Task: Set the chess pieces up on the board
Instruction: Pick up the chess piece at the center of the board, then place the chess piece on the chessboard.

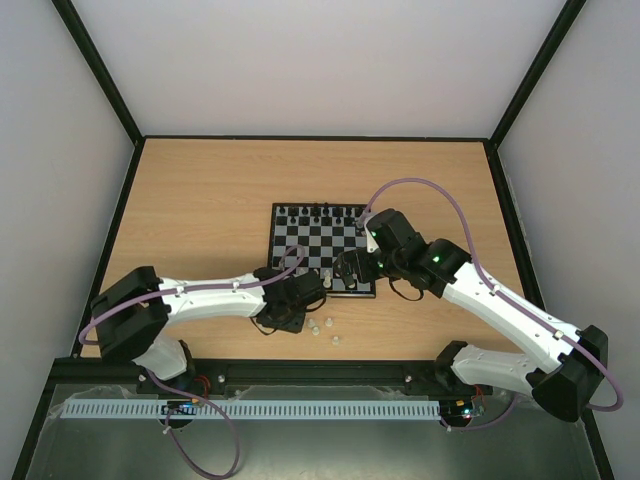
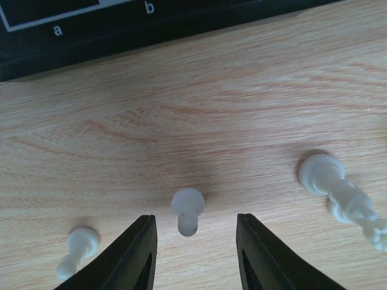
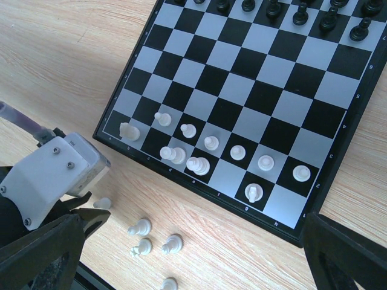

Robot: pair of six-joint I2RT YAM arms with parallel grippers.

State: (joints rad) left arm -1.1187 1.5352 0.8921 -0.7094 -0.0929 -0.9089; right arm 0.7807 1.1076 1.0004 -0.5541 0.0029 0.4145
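Writing: white letters [image 2: 57,30] "a" and "b" on the board's black border; other edge marks are too small to read.
Board [image 3: 266,90]: flat on the wooden surface [image 1: 200,200], between the arms.
Chess pieces: black ones [image 3: 300,15] along the far side, white ones [image 3: 211,142] in the near rows, loose white ones [image 3: 140,228] off the near edge.
Left gripper [image 2: 195,226]: partly apart, astride a white pawn [image 2: 188,205], gaps on both sides, gripping nothing.
Right gripper [image 1: 349,268]: spread wide, empty.
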